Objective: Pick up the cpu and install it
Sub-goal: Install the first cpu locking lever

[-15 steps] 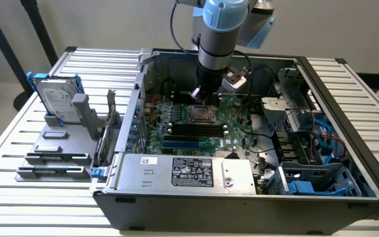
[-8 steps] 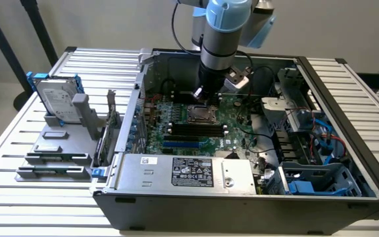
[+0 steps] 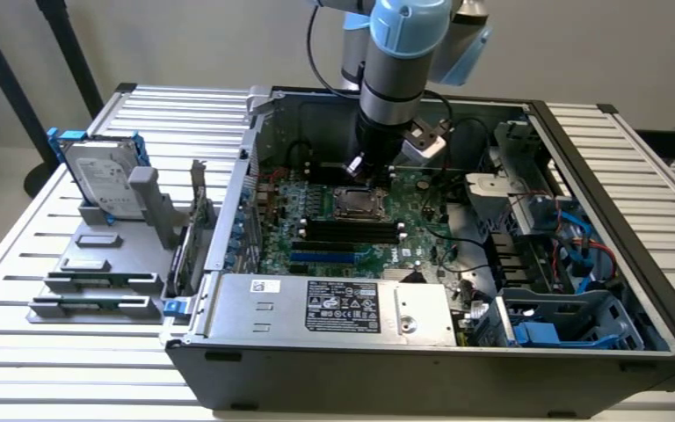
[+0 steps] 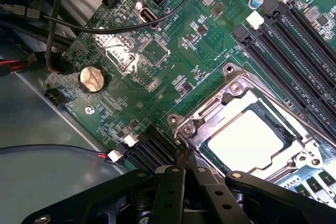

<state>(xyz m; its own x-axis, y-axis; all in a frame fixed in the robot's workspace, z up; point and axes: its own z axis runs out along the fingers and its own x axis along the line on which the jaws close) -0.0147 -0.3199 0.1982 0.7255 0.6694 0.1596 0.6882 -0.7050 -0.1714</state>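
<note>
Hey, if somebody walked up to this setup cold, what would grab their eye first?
The open computer case on the slatted table, with the arm reaching down into it. Its gripper, jaws shut, hangs just beside the metal socket frame, where the cpu lies with its silver top showing.

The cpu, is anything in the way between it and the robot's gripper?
Nothing visible. The cpu already lies in its socket on the motherboard, inside the metal frame. The shut gripper sits right at the frame's edge, with no cable or part between them.
</note>
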